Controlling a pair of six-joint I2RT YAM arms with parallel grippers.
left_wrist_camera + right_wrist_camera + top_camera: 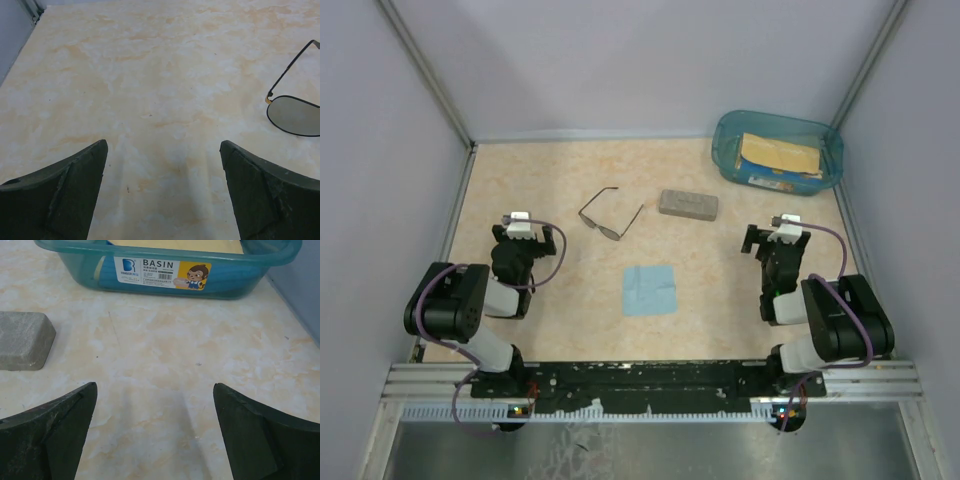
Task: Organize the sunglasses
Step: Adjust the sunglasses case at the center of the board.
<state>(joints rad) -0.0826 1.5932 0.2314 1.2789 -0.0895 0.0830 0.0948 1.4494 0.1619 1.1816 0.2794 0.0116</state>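
The sunglasses [608, 216], a thin dark wire frame with its temples spread, lie on the table at centre left, between the two arms; the left wrist view catches one lens and a temple of the sunglasses [295, 112] at its right edge. A grey case [688, 204] lies shut to their right and shows as the grey case [22, 340] at the left of the right wrist view. A light blue cloth [650, 290] lies flat nearer the arms. My left gripper [527, 232] is open, left of the sunglasses, over bare table. My right gripper [775, 235] is open, right of the case.
A teal plastic basin [778, 150] holding a yellowish packet stands at the back right, its labelled wall, the basin [165, 270], ahead of the right gripper. Grey walls close the table on three sides. The black base rail [650, 378] runs along the near edge.
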